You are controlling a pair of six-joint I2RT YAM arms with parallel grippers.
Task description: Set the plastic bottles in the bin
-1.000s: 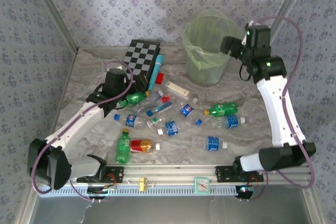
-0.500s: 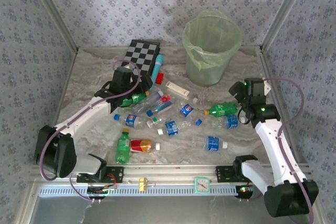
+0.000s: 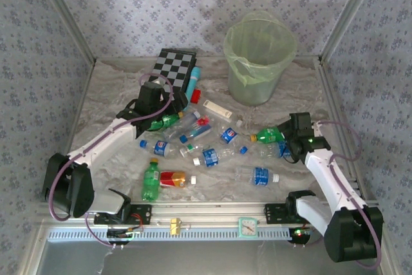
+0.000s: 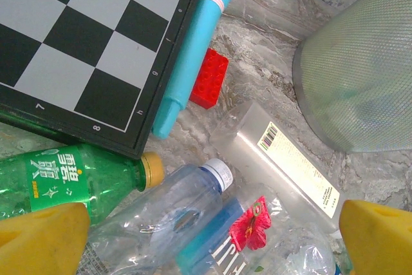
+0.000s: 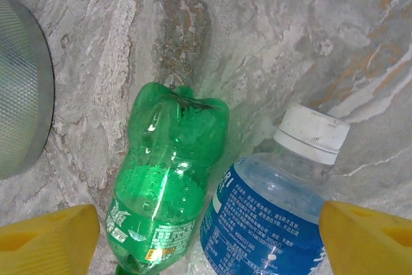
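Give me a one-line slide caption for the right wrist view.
Open yellow fingers flank a green bottle and a white-capped, blue-labelled bottle lying side by side on the marbled table.

Right wrist view: the green bottle [image 5: 168, 178] is running off the bottom edge, cap end unseen, and the blue-labelled bottle [image 5: 270, 217] beside it is getting cropped too. Left wrist view: the bin [image 4: 360, 69] is spilling past the right edge, while another green bottle [image 4: 61, 181] is lying partly behind a yellow fingertip [image 4: 42, 239].
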